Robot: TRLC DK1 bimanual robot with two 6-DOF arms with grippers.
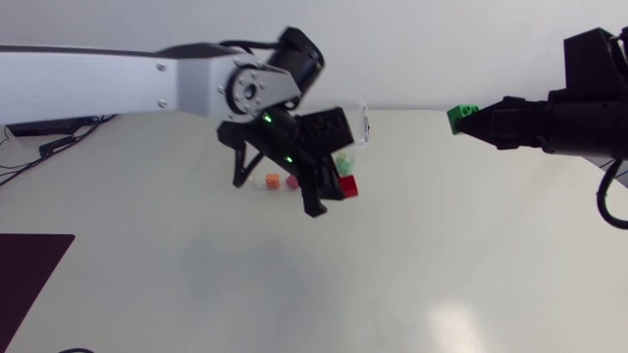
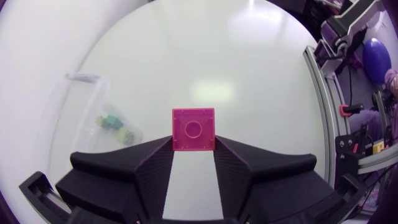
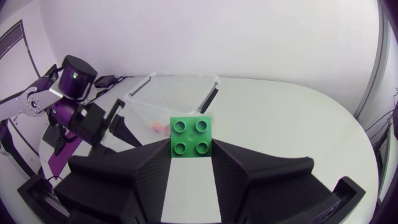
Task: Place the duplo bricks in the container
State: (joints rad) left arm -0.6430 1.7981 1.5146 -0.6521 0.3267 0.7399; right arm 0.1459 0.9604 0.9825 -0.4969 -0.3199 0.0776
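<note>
My left gripper (image 1: 334, 192) hangs over the middle of the table, shut on a red brick (image 2: 193, 129) held at its fingertips (image 1: 349, 186). A clear plastic container (image 1: 361, 122) sits just behind it, and in the left wrist view the container (image 2: 87, 106) lies beside the gripper (image 2: 193, 142) with green bricks (image 2: 115, 126) in it. My right gripper (image 1: 479, 122) is raised at the back right, shut on a green four-stud brick (image 1: 458, 118). That green brick (image 3: 191, 137) sits between the right fingertips (image 3: 191, 148), with the container (image 3: 180, 93) ahead.
An orange brick (image 1: 272, 181) and a pink brick (image 1: 291, 182) lie in the container under my left arm (image 1: 147, 83). A dark mat (image 1: 29, 265) covers the front left corner. The pale tabletop (image 1: 442, 255) stretches to the front and right.
</note>
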